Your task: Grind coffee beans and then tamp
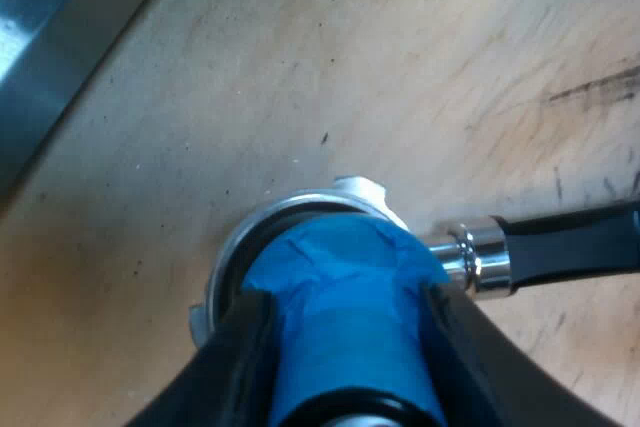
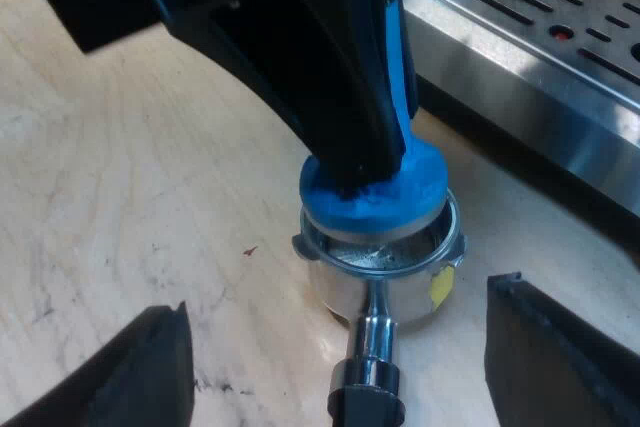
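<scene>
1. left wrist view: the left gripper (image 1: 345, 307) has its fingers (image 1: 245, 347) clenched on the blue tamper (image 1: 330, 257), one on each side of its shaft, which i judge gives a straight push down
2. the tamper's base sits in the mouth of the metal holder (image 1: 232, 247), and the steel rim shows around it; this looks like the tamping step, with the holder already off the machine
3. the holder rests on the surface (image 1: 300, 77) with its dark handle (image 1: 570, 242) lying flat and pointing away from the basket, so the basket stays level under the tamper
4. the surface is pale, scuffed wood with dark scratch marks near the handle; a brushed metal edge (image 1: 50, 27) runs along it well apart from the holder
5. right wrist view: the right gripper (image 2: 335, 305) is released, its fingers (image 2: 130, 367) spread wide on either side of the holder's handle (image 2: 365, 377) and touching nothing; i judge it is placed to steady or take the handle
6. the left gripper (image 2: 350, 162) comes down from above onto the blue tamper (image 2: 410, 187), whose base rests at the rim of the holder (image 2: 345, 292), a little proud of it and perhaps slightly tilted
7. a gap at the rim shows the inside of the basket, but i cannot tell how much coffee lies in it; a yellow sticker (image 2: 441, 287) marks the basket's wall
8. the same pale wooden surface (image 2: 130, 177) carries the holder, just beside the espresso machine (image 2: 530, 137) and its slotted steel drip tray (image 2: 520, 37)
</scene>
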Available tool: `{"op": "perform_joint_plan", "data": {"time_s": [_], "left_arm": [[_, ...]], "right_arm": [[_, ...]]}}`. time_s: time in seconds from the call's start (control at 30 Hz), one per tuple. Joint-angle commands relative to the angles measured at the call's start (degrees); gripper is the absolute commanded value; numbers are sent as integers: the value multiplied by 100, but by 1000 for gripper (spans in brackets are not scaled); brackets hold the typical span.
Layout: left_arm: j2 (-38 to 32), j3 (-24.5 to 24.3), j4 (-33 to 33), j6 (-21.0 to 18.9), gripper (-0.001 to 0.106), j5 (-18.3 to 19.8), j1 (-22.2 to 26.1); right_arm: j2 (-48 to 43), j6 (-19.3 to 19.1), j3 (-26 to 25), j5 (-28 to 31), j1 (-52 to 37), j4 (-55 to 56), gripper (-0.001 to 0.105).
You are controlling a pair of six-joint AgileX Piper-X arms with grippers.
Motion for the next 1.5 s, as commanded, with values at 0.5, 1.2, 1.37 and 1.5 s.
{"op": "perform_joint_plan", "data": {"time_s": [0.5,1.2,1.37,1.5], "left_arm": [[448,-49,-166,3,0,26,-21],[895,341,-136,3,0,48,-21],[917,473,-237,3,0,48,-21],[997,655,-324,3,0,48,-21]], "right_arm": [[-43,-35,-30,-34,3,-81,63],[-43,-35,-30,-34,3,-81,63],[-43,-35,-30,-34,3,-81,63],[-43,-35,-30,-34,3,-81,63]]}}
